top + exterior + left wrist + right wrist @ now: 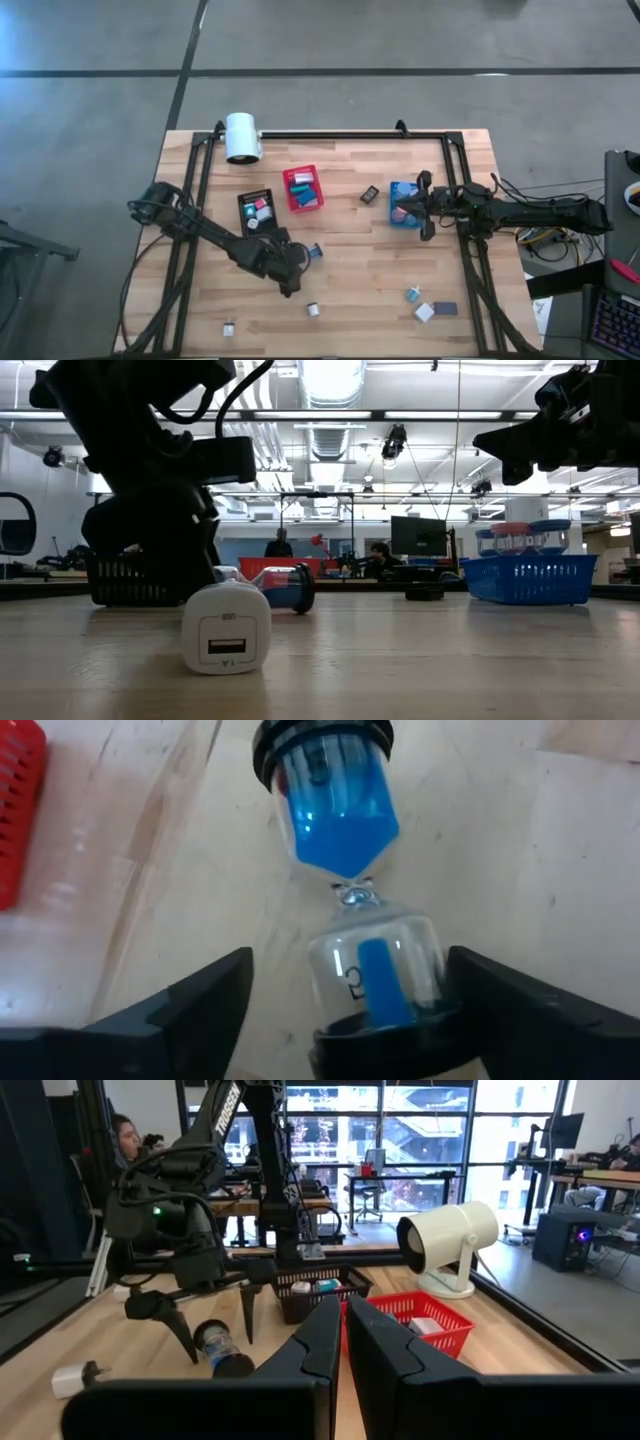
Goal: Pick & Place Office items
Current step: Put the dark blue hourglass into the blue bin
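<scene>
A sand timer (345, 870) with blue sand and black end caps lies on its side on the wood, near the table's middle (314, 250). My left gripper (345, 1010) is open and low over it. Its fingers stand on either side of the timer's near bulb, with a gap on the left side only. My right gripper (342, 1330) is shut and empty, hovering over the blue bin (396, 190) at the table's right. Small office items lie loose near the near edge: a white charger block (226, 628), a white piece (228, 328), and a teal bit (412, 294).
A black bin (257, 210) and a red bin (303, 189) with small pieces stand left of centre, and a white cylinder (242, 137) stands at the far left corner. A black item (370, 194) lies beside the blue bin. A white block (425, 312) and a dark piece (446, 308) lie near the near edge.
</scene>
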Controlling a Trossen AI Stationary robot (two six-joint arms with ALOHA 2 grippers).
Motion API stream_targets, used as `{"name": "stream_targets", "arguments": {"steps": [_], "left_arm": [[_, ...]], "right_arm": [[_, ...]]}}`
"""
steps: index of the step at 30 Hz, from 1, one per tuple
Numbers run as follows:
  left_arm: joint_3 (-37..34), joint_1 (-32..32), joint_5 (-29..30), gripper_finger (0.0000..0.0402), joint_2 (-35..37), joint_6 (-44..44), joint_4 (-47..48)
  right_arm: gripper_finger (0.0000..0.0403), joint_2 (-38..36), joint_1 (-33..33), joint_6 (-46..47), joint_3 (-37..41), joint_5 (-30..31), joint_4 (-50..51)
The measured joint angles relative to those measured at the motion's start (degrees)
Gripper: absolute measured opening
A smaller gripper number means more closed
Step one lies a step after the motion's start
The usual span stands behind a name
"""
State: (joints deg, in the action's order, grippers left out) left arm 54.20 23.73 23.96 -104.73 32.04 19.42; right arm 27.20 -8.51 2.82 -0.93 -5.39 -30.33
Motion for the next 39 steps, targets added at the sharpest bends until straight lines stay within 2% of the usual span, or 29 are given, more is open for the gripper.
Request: {"name": "stream_targets", "arguments": {"steps": [7,14,18,22,25,28,35,39], "left_arm": [[-0.97,0.02,-0.79,0.0206,0.11,-0.05,-0.75],[-0.64,0.02,-0.35,0.0206,0.46,-7.24,-2.74],[-0.81,0.0,-0.39,0.0206,4.96,-11.41,-3.16],[-1.75,0.02,-0.43,0.0206,14.4,-17.87,-3.65],[-4.15,0.0,-0.7,0.0206,24.08,-22.5,-3.77],[-7.93,-0.27,-3.41,0.0206,35.14,-26.16,-3.91],[-19.1,-2.35,-8.16,0.0206,61.91,-27.11,-3.72],[-25.5,-3.54,-9.66,0.0206,74.44,-26.47,-3.92]], "right_arm": [[0.0018,0.0,0.0,-0.1,0.0,0.0,0.01],[0.0018,0.0,0.0,-0.21,0.0,0.87,0.01],[0.0018,0.0,0.0,-0.21,0.0,0.87,0.01],[0.0018,-0.01,0.0,-0.18,0.0,0.87,0.01],[0.0018,0.0,0.0,-0.1,0.0,0.9,-0.01],[0.0018,0.0,0.0,-0.04,0.0,0.92,-0.02],[0.0018,0.0,0.0,-0.18,0.0,1.05,-0.18],[0.0018,0.0,0.0,-0.19,0.0,1.05,-0.23]]}}
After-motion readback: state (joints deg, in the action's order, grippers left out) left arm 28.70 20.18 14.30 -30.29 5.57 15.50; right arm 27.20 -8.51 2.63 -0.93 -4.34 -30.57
